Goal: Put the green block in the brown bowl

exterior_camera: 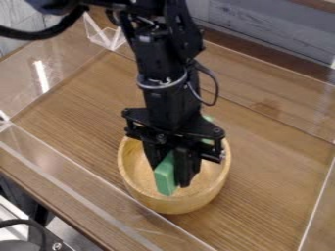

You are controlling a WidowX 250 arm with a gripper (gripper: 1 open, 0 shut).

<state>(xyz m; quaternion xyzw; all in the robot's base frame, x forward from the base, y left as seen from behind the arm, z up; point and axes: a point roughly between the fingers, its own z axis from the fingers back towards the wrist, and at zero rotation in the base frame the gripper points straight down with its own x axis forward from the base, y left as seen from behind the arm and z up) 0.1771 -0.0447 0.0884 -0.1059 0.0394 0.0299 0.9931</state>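
Table (275,157), brown, wood-grained. Clear angular piece (105,35), at far left. Grey planks (268,27), behind. Black cable (31,225), curved, near left corner.

Brown wood counter, pale boards behind, bright light glints.
Counter (281,147) warm brown, fine grain, fills most of view, runs diagonally. Long thin lines across it, one down left side to near edge, one at right. Pale gray-white boards (262,31) along top, dark seam between them, brown strip (311,5) at top right corner. White glint (42,76) on counter at upper left. Lower left corner past counter edge: dark, cluttered area, pale patches, too small to tell. Light source out of view.
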